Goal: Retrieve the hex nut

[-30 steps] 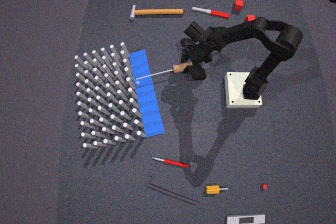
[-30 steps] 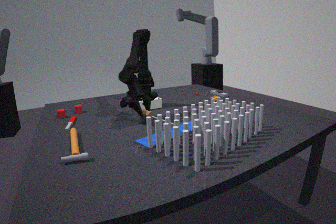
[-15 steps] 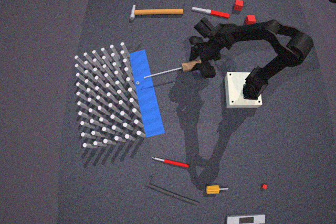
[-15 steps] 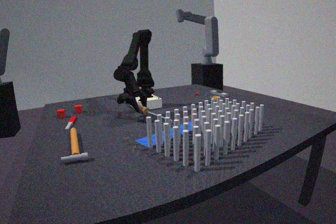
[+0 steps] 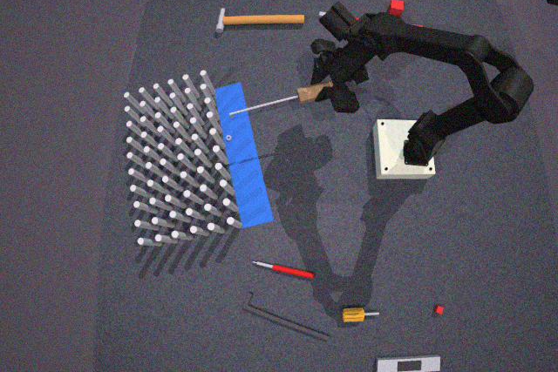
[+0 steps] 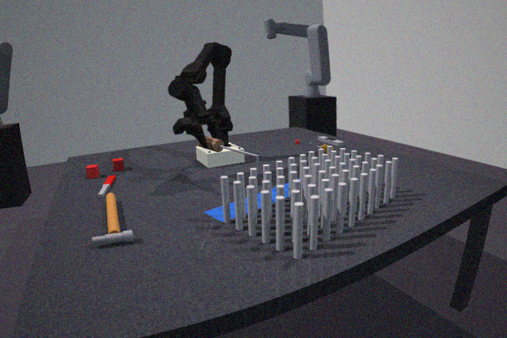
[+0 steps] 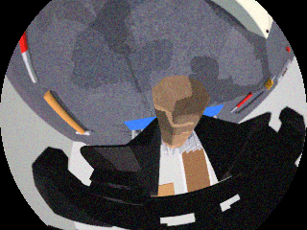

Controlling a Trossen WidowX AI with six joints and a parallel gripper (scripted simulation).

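The small grey metal hex nut [image 5: 228, 137] lies on the flat blue taped strip [image 5: 247, 165] [image 6: 216, 212], near its field-side edge and outside the tall white cylindrical metal spacers [image 5: 179, 140] [image 6: 298, 229]. From above, the thin metal shaft [image 5: 266, 105] [image 6: 242, 150] of the hooked tool reaches over the strip, its tip apart from the nut. The shaft's long axis runs from the tip back to the wooden handle [image 5: 310, 92] [image 6: 213, 144] [image 7: 178, 107], pinched in the black parallel-jaw hand [image 5: 325, 89] [image 6: 213, 145] [image 7: 175, 118]. The exterior view shows the tool raised above the tabletop [image 5: 193, 314] [image 6: 123, 285] [image 7: 106, 103].

The governing relation is that the nut lies on the spacer side of the hand, near the strip's field-side edge. The next move is therefore judged to be a withdrawal away from both nut and field, with the shaft kept high, before the tool is set down outside and released. Lowering it too soon could disturb the nut.
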